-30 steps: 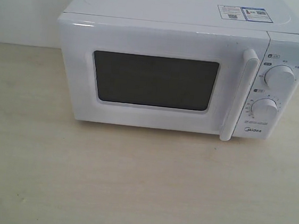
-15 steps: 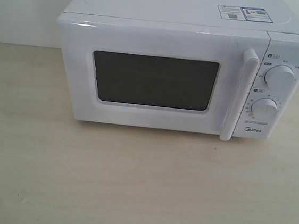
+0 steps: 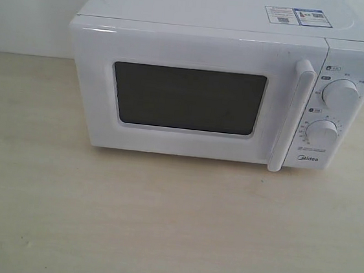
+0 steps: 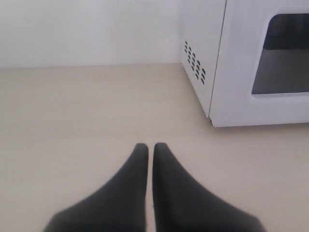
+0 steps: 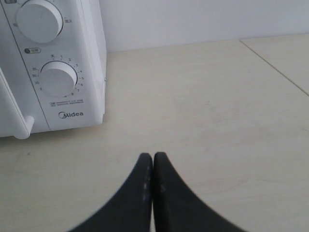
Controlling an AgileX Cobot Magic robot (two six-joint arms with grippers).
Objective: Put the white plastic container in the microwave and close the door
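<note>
- White boxy microwave (image 3: 214, 16) far-centre on table (image 3: 159, 225); door (image 3: 197, 53) closed, dark window (image 3: 187, 98), vertical bar handle (image 3: 291, 115).
- "Midea" lettering (image 3: 307, 159) below two round knobs (image 3: 341, 94), right panel; stickers (image 3: 297, 16) atop.
- Tips pressed together, nothing held: left pincer (image 4: 150, 146), right pincer (image 5: 152, 155).

Wordmark "Midea" (image 5: 71, 114) in grey on the microwave's (image 3: 198, 47) control panel (image 3: 362, 155), just below the lower knob (image 3: 321, 133) (sharpest in the right wrist view). Scale digits ring that knob, and small marks flank the upper knob (image 3: 340, 94); both are too fine to read. Two stickers (image 3: 297, 16) on the top carry illegible print.
</note>
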